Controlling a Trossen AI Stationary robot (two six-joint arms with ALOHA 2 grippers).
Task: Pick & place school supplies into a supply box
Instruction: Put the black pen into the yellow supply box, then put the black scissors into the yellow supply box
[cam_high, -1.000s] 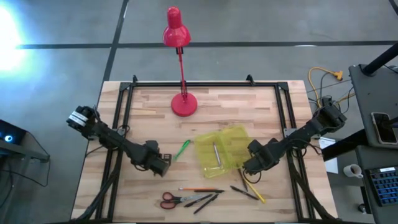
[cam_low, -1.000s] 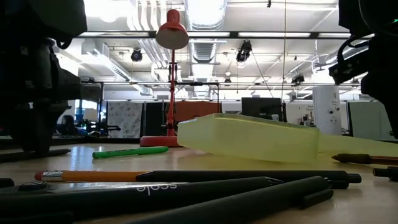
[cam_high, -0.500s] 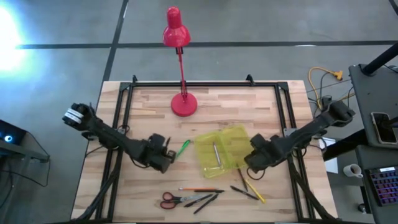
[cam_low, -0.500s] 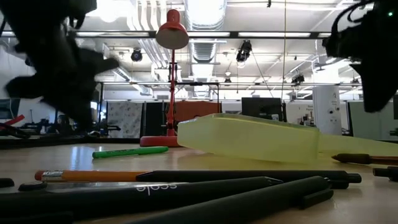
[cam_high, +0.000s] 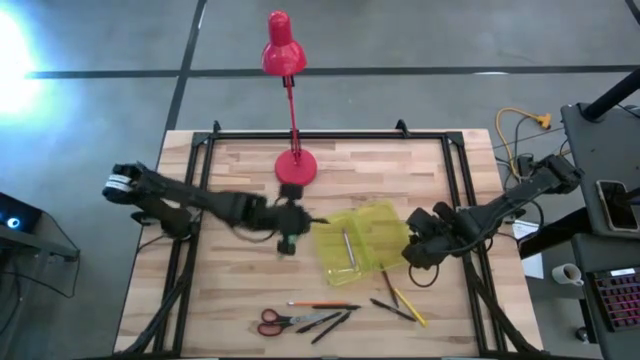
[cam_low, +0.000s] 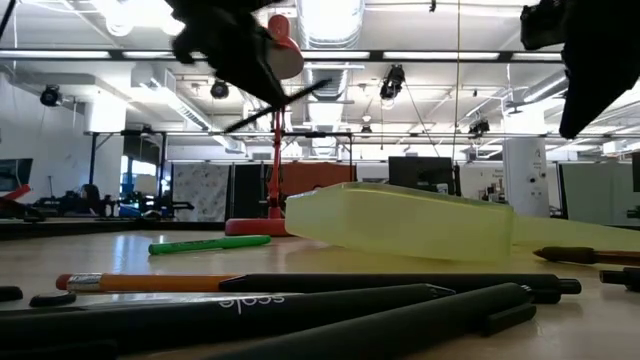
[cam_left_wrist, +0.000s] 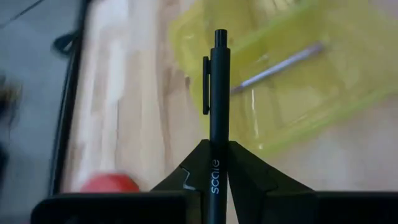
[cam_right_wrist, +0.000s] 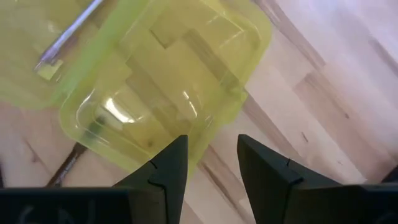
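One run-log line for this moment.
left pincer: shut on black pen, near supply box | right pincer: open, empty, beside box | scissors: on table

The word "scale" is showing in pale letters on the black pen (cam_left_wrist: 216, 118) sitting between the left gripper's fingers (cam_left_wrist: 186, 177). The same word is showing on another black pen (cam_low: 260, 305) lying on the tabletop (cam_low: 120, 262). No other words can be read.

Left gripper (cam_high: 290, 228) lifted a black pen (cam_left_wrist: 216, 118), swung from table's left side to box's (cam_high: 360, 244) left edge.
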